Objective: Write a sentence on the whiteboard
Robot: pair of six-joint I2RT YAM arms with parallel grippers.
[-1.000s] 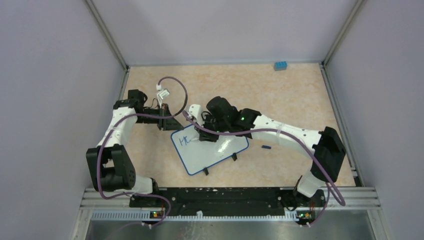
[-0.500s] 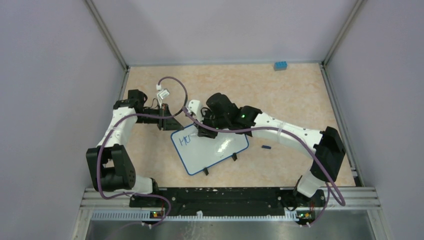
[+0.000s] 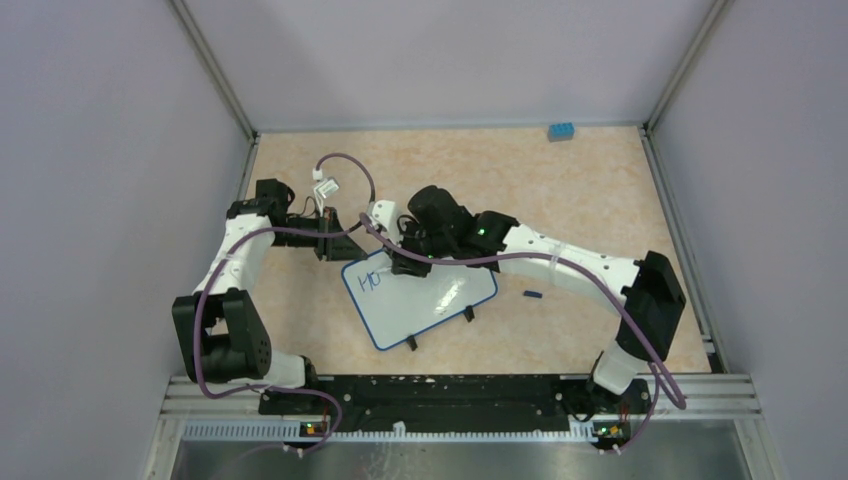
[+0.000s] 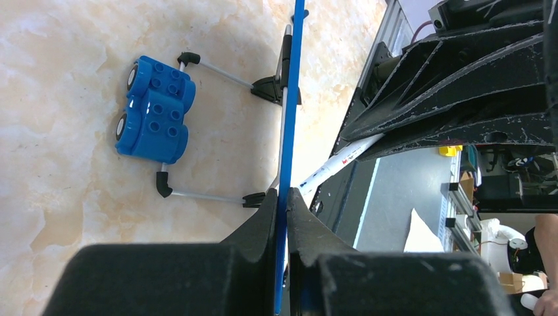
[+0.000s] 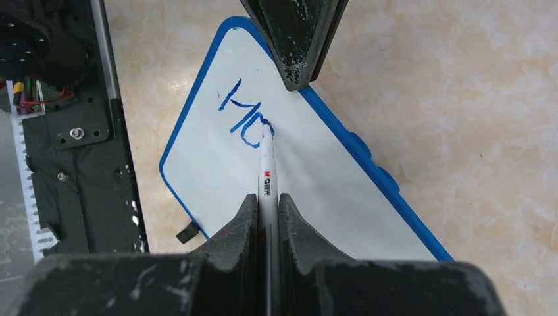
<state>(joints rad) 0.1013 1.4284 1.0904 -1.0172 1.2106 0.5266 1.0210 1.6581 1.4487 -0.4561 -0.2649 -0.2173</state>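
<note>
Blue block beside whiteboard; perhaps cap

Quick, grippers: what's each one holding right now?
Left gripper: shut on the whiteboard rim.
Right gripper: shut on the marker, tip touching the whiteboard.

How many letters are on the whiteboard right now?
2. A blue H sits near the far left corner of the whiteboard, and an o sits right beside it, with the tip of the marker touching it. None looks hidden.
</note>
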